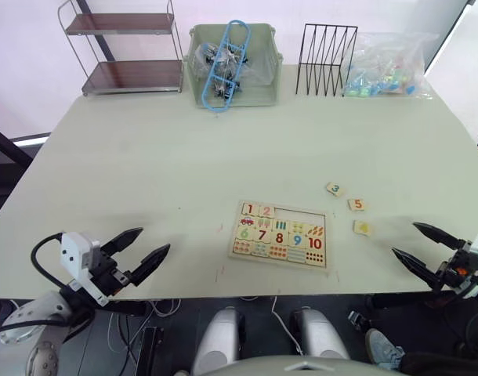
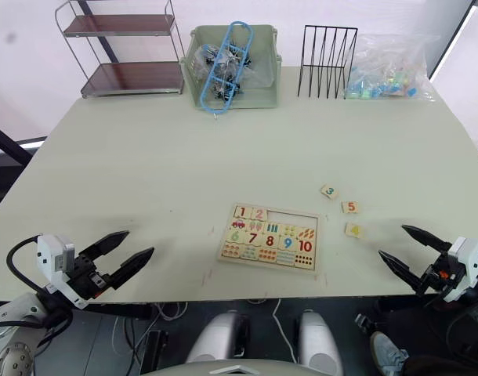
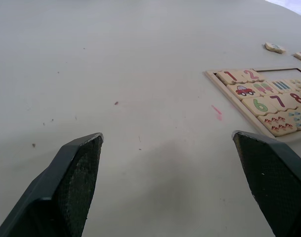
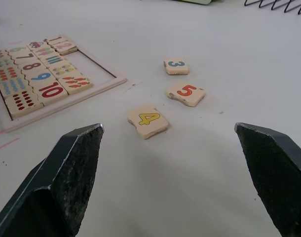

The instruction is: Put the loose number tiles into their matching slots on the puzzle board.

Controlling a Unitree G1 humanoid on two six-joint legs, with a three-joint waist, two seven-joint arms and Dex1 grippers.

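The pale-wood puzzle board (image 1: 238, 229) lies near the table's front edge, centre. Tiles 1 (image 1: 250, 209) and 2 (image 1: 266, 211) sit in its far row; the remaining slots (image 1: 298, 215) of that row are bare. Three loose tiles lie right of the board: the 3 (image 1: 334, 189), the 5 (image 1: 356, 204) and the 4 (image 1: 362, 228). My right gripper (image 1: 418, 247) is open, low over the table's front right, with the 4 (image 4: 148, 120) just ahead of its fingers. At the front left, well left of the board, my left gripper (image 1: 145, 247) is open and holds nothing.
A green bin (image 1: 262, 90) with a blue clip rack (image 1: 227, 59) stands at the back centre. A two-tier shelf (image 1: 129, 74) is back left, a black wire file rack (image 1: 327, 48) and a plastic bag of small items (image 1: 388, 66) back right.
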